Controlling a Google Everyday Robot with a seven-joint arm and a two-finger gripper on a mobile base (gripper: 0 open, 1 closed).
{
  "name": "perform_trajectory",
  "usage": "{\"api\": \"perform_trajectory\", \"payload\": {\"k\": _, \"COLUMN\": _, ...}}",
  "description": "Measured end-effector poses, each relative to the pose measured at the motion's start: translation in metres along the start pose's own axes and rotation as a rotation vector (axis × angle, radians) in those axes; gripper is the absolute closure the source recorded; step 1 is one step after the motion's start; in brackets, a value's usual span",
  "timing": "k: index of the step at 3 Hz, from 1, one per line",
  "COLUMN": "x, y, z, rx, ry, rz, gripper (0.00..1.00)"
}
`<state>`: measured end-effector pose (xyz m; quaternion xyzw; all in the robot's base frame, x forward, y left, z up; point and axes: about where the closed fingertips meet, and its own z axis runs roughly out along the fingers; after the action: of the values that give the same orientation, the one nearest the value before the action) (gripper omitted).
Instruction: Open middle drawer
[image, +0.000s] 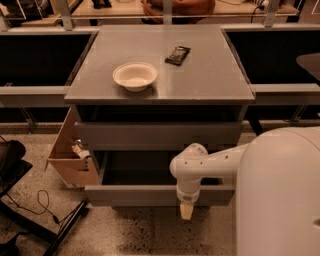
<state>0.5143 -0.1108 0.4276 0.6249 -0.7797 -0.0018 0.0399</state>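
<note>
The grey cabinet has a shut drawer front under its top. Below it the middle drawer stands pulled out toward me, with its dark grey box interior showing. My gripper hangs point-down from the white arm right in front of this drawer's flat front, right of its middle, its cream tip reaching below the front's lower edge. Whatever lies under the pulled-out drawer is hidden.
A white bowl and a dark flat packet lie on the cabinet top. An open cardboard box stands at the cabinet's left. A dark stand leg and a cable lie on the speckled floor at lower left. My white body fills the right.
</note>
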Motion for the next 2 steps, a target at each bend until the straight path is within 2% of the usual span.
{"api": "perform_trajectory", "payload": {"k": 1, "x": 0.0077, "y": 0.0249, "z": -0.0090, "rx": -0.037, "ry": 0.035, "rz": 0.006, "gripper": 0.78}}
{"api": "perform_trajectory", "payload": {"k": 2, "x": 0.0083, "y": 0.0303, "z": -0.0087, "rx": -0.037, "ry": 0.035, "rz": 0.006, "gripper": 0.99}}
